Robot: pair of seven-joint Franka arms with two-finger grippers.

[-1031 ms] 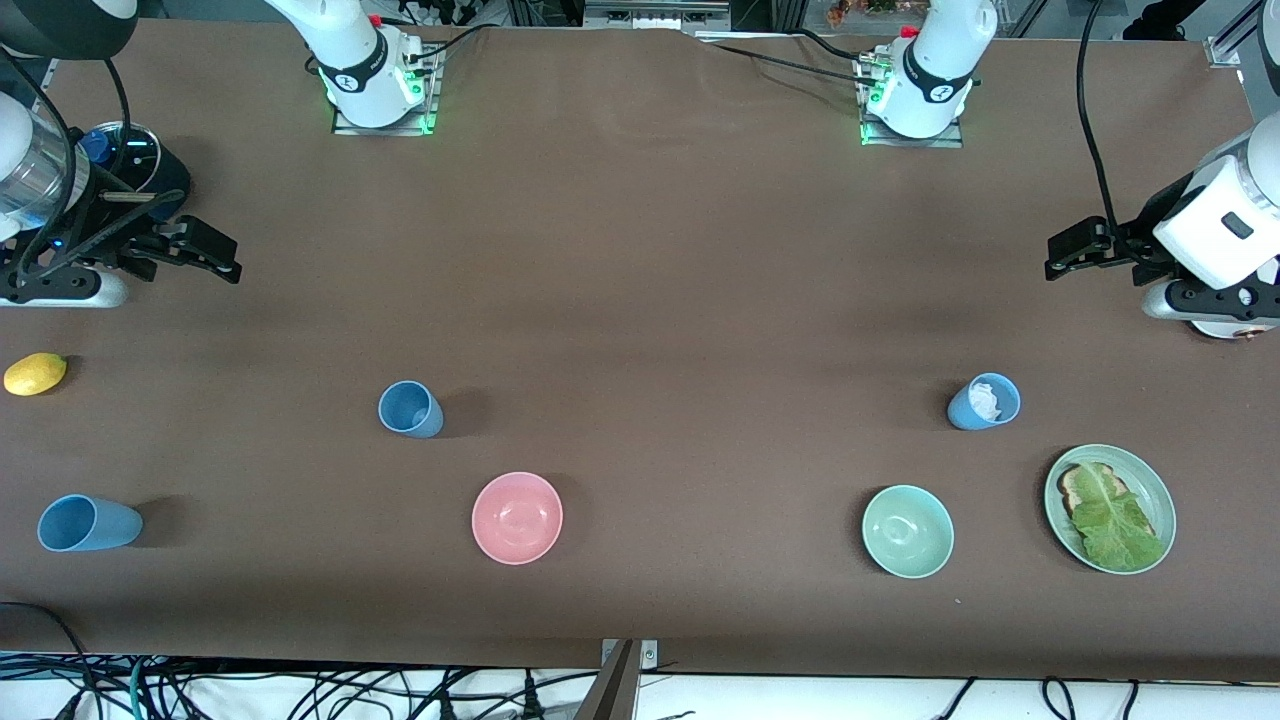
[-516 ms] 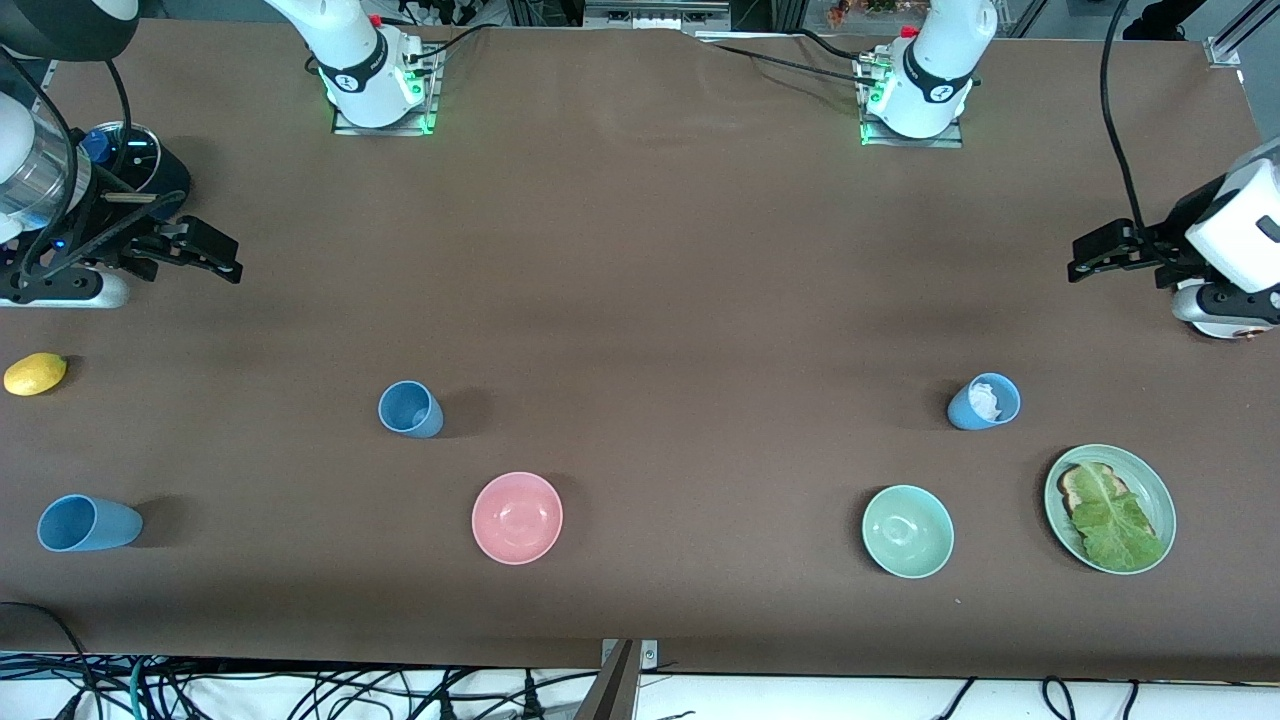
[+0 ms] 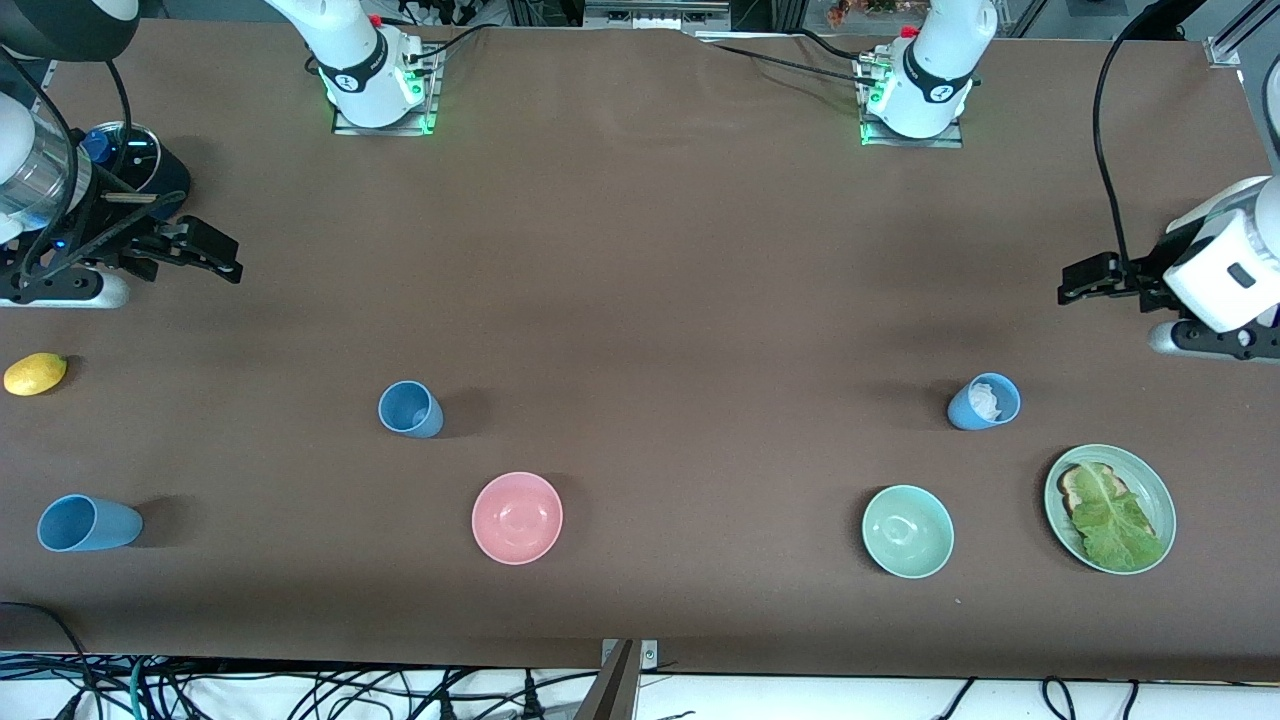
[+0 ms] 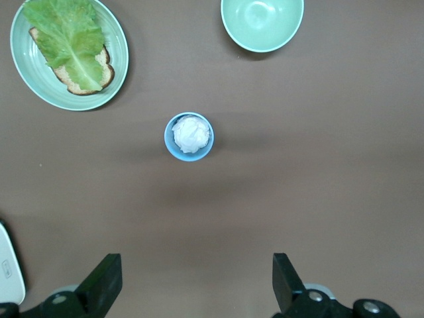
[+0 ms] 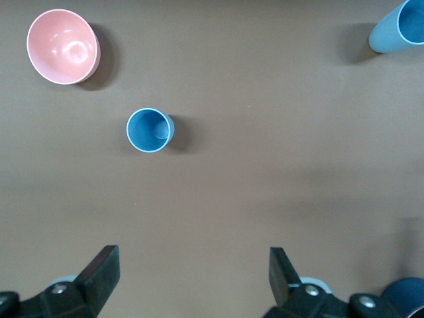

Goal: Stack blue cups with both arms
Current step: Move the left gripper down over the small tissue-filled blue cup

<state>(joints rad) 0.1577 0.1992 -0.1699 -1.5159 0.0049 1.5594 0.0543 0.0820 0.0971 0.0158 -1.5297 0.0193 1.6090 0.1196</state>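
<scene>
- Brown matting covers the counter, and nothing has been stacked on it so far.
- Nearest the front camera, at the right arm's end, a blue cup stands well apart from the others; the pink bowl, the mint bowl and a green plate with toast and lettuce sit in the same near band.
- Farther back stand the second blue cup, empty, toward the right arm's end, and the third blue cup, holding a white wad, toward the left arm's end.
- These cups look light, stiff and matte, so likely not slippery; being tapered, they should nest easily. A pinch across the rim seems the best hold, and the wad probably has to come out before anything nests there.
- A lemon lies at the right arm's edge of the counter.
- Right gripper hangs with its fingers spread wide over bare counter, near a dark pot.
- Left gripper is likewise wide apart and holds nothing.
- Since a second ago the left gripper drifted outward toward the counter's end, then came back a little and lower in the front view; the right gripper and all the cups kept their places.
</scene>
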